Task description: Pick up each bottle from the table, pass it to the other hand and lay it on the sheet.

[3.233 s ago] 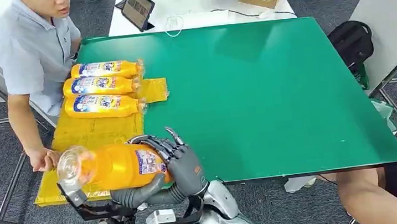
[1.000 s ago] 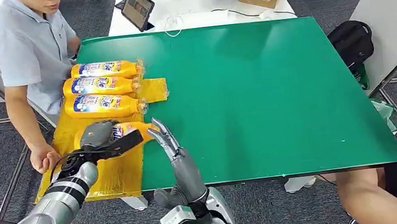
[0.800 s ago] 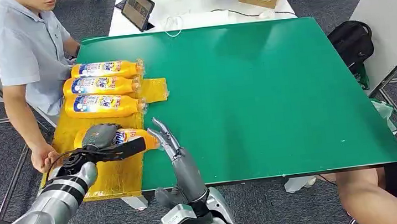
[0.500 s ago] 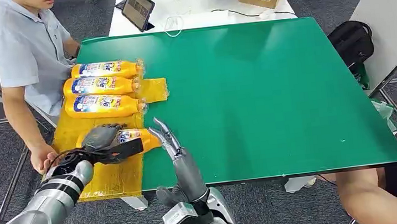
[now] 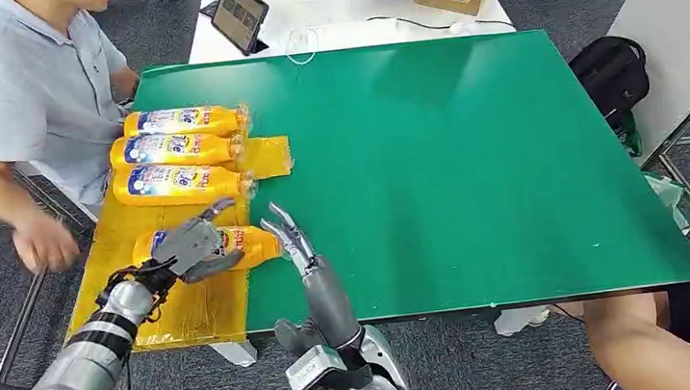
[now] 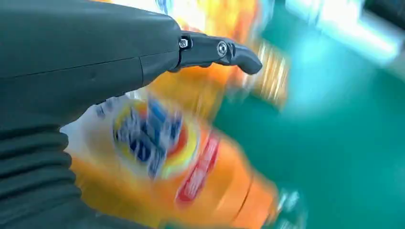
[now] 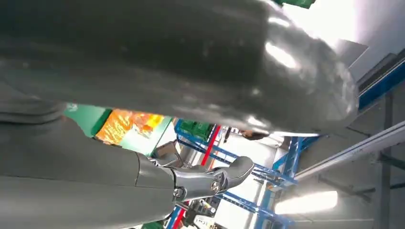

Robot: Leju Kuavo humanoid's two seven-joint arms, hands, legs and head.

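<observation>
Left hand [image 5: 194,248] has lifted, fingers spread, off the glossy orange bottle [image 5: 230,246]; right hand [image 5: 296,248] flat, empty.

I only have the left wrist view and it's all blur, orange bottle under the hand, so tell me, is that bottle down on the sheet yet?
Observer: Yes. In the head view the fourth bottle lies on its side on the yellow sheet, cap toward the green table.
Operator: Is my left hand gripping it?
Observer: The left hand is over the bottle with its fingers spread, not wrapped around it.
Operator: Where's the right hand?
Observer: The right hand is empty, fingers straight, just beside the bottle's cap end.
Operator: How many bottles are already placed?
Observer: Three other bottles lie side by side farther up the sheet.
</observation>
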